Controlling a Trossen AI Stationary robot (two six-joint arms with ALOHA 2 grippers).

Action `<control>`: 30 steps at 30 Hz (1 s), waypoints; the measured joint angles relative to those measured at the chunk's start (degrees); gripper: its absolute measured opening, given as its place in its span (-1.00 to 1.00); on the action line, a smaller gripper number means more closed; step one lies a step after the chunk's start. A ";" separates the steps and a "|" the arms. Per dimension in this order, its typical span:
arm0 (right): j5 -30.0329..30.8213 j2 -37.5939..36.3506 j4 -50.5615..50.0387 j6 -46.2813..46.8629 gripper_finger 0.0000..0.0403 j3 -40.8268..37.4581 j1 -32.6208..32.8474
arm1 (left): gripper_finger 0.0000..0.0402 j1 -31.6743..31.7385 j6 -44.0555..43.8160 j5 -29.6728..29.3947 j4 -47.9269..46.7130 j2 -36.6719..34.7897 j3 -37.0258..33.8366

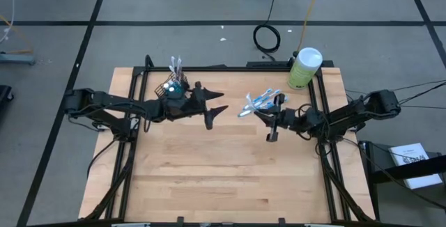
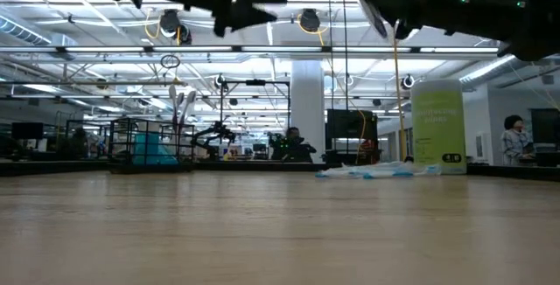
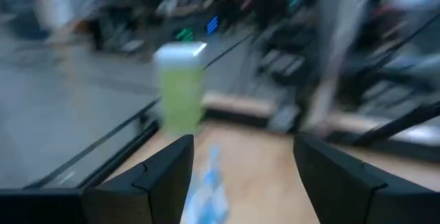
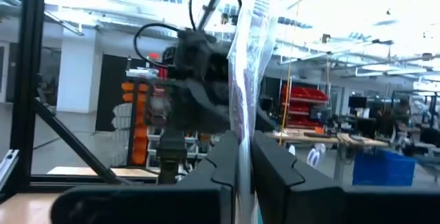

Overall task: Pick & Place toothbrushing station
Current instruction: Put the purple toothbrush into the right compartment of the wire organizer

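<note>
A small dark wire-mesh cup (image 1: 174, 89) stands at the table's far left with a few toothbrushes (image 1: 175, 65) upright in it; the low view shows the cup (image 2: 153, 149) too. A pile of blue-and-white toothbrushes (image 1: 259, 102) lies flat on the table toward the far right, also in the low view (image 2: 376, 171). My left gripper (image 1: 217, 105) hovers open just right of the cup, nothing between its fingers (image 3: 158, 183). My right gripper (image 4: 244, 172) is raised beside the pile, shut on one clear-wrapped toothbrush (image 4: 249, 52). My right gripper pinches the wrapped toothbrush between its two fingers (image 4: 275, 176), somewhere along its lower part (image 4: 243, 141); the end below the fingers is hidden. The fingers lie across the toothbrush. It stands up past the fingertips, lifted clear of the table.
A pale green canister with a white lid (image 1: 304, 67) stands at the far right corner, close behind the pile. A black frame rail (image 1: 230, 67) runs along the far edge and down both sides. Bare wood (image 1: 223, 171) fills the near half of the table.
</note>
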 joint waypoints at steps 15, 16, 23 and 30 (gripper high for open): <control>-0.02 0.00 -2.94 1.85 -0.91 0.00 -0.26 | 0.27 -0.39 -6.12 11.52 33.44 17.91 2.72; -0.02 0.00 -3.20 2.23 -0.91 0.00 -0.26 | 0.27 -0.42 -6.05 11.93 33.95 18.96 3.55; -0.02 0.00 -4.77 2.57 -0.91 0.02 -0.26 | 0.27 -0.87 -4.14 13.37 34.57 24.20 10.81; -0.02 0.00 -5.42 2.61 -0.91 0.02 -0.26 | 0.27 -0.83 -3.59 13.33 28.16 25.49 15.23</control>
